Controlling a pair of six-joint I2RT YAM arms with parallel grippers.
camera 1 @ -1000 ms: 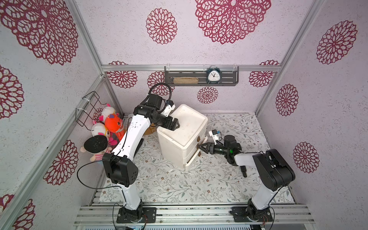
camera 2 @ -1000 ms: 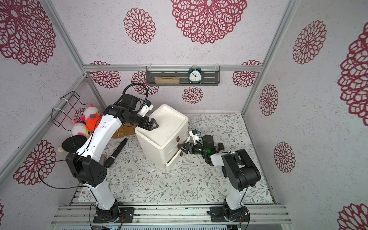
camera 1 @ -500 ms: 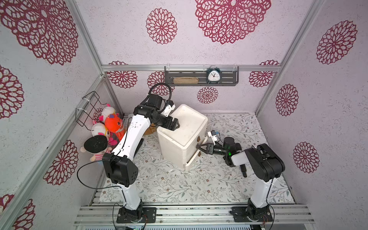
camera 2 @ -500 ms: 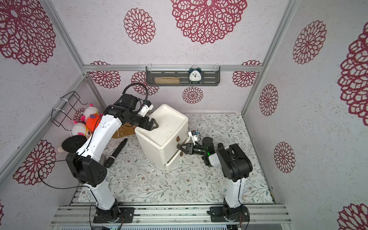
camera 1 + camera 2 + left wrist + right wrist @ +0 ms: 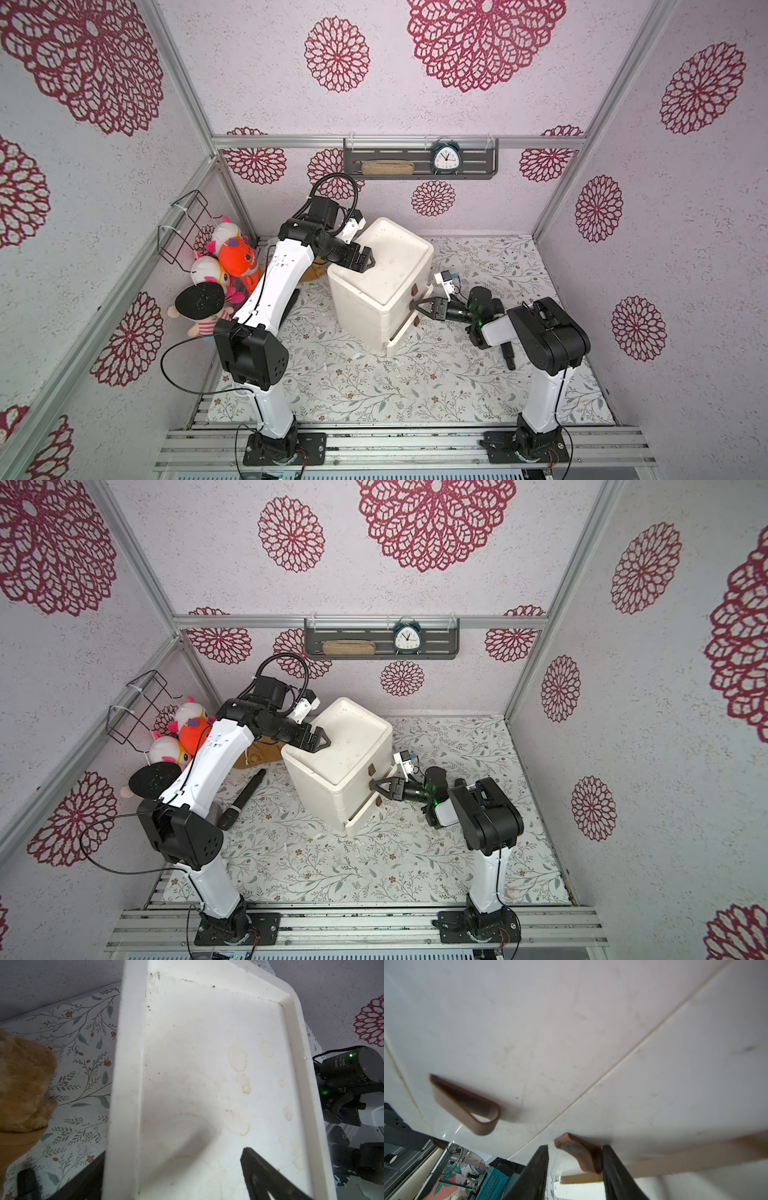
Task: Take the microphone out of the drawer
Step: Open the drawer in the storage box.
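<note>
Straddling the brown tab handle [image 5: 581, 1156] on a drawer front of the white drawer cabinet [image 5: 361, 320], the right claw [image 5: 575, 1148] has one finger against the tab and a sliver of gap at the other. I cannot tell whether it is clenched. The drawer would slide out toward that arm's own base, so a straight pull back looks right. No drawer interior shows.

A black handheld microphone [image 5: 243, 798] lies outside the cabinet on the floral bench [image 5: 374, 382], across the cabinet from the right claw and just beside the left arm, which is the nearer one. Its long axis slants from near-left toward the cabinet's back corner.

Farther back, the left claw [image 5: 365, 265] is released, with its jaws wide astride the cabinet's top rim and grasping nothing. On the far wall shelf [image 5: 478, 170] an alarm clock [image 5: 445, 160] shows dial numerals too small to read. No brand or label is legible.
</note>
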